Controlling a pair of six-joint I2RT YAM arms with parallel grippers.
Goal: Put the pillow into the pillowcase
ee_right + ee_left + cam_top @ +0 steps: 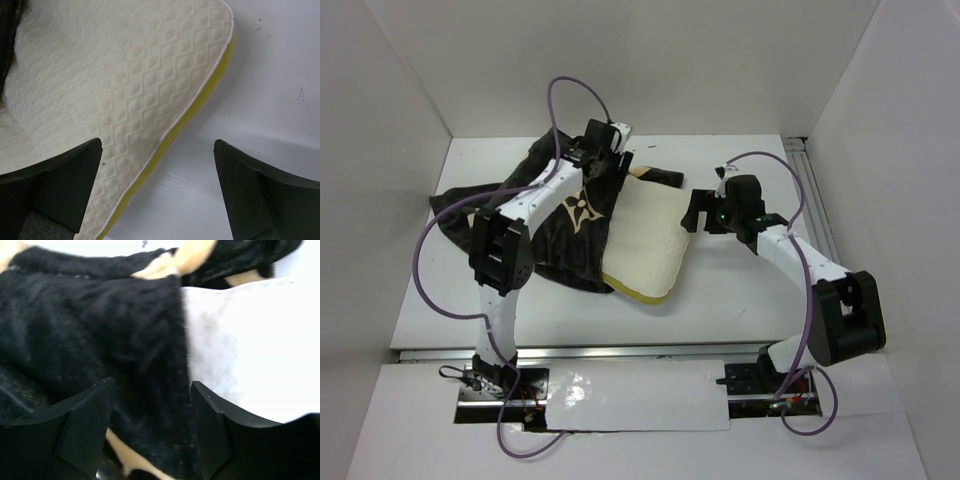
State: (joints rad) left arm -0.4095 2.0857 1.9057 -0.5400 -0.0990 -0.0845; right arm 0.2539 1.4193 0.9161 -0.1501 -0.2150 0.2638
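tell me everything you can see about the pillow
The pillow is a soft cream-white rectangle with a quilted diamond texture, white piping and a pale yellow side band. It lies on the white table. Its left part is covered by the dark pillowcase, and the right part lies bare. The open right gripper hovers at its right edge without gripping it.

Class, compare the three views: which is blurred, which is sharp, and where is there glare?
Left wrist: the pillowcase looks smeared and soft; right wrist: the pillow shows crisp quilting; top external: glare on the glossy white panel at the near edge.
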